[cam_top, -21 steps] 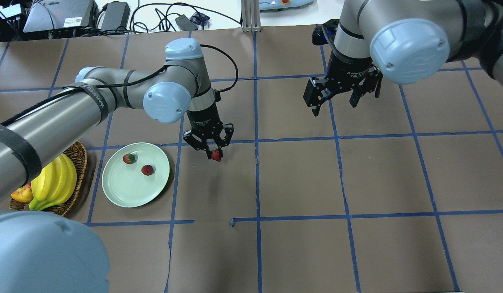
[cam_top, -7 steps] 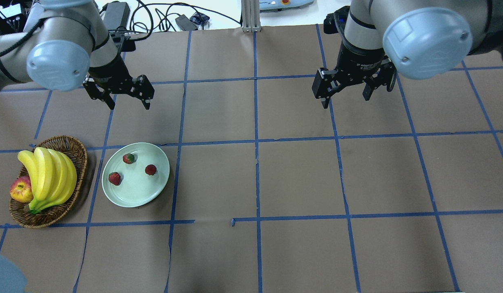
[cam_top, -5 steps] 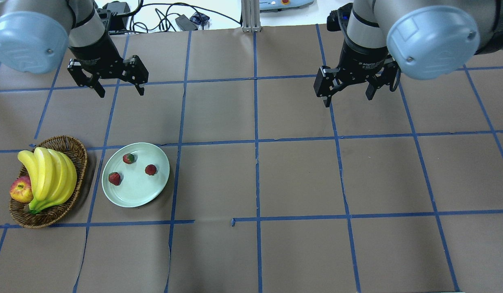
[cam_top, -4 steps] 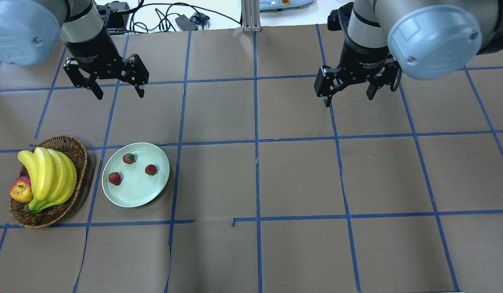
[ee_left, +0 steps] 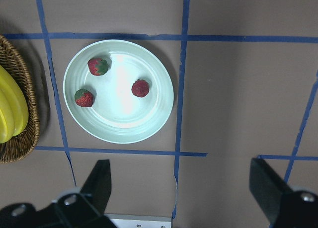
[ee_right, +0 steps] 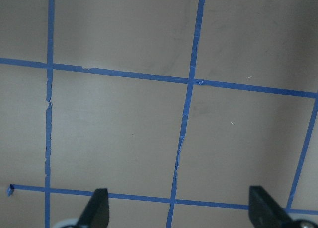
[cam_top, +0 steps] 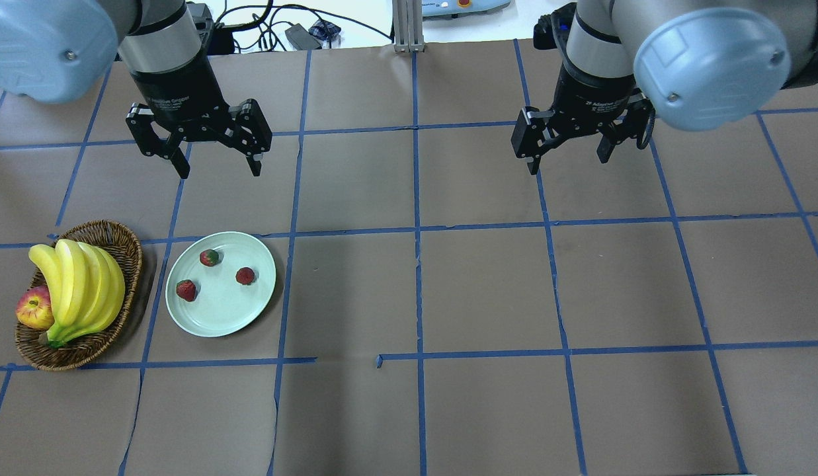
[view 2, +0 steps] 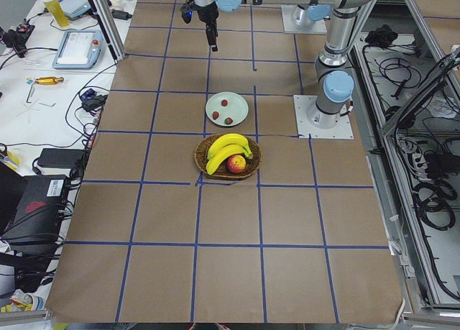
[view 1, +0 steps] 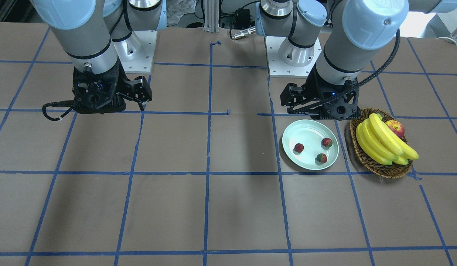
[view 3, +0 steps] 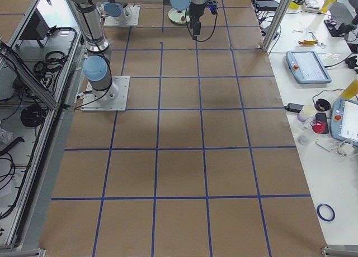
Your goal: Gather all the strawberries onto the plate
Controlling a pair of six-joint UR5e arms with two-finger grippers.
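At the left wrist camera, the basket [ee_left: 33, 118] and bananas [ee_left: 11, 109] run off the left edge, and the left gripper [ee_left: 181, 172] is cut off at the bottom edge. From overhead, the bananas half cover the apple [cam_top: 33, 309]. From the worktop's left end, the strawberries [view 2: 215, 115] are mere red specks.

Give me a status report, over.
Left claw open, empty. Right claw open, empty. Three strawberries on plate. Basket beside plate, nothing blocking.

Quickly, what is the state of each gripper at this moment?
The left gripper is open, holding nothing.
The right gripper is open, holding nothing.
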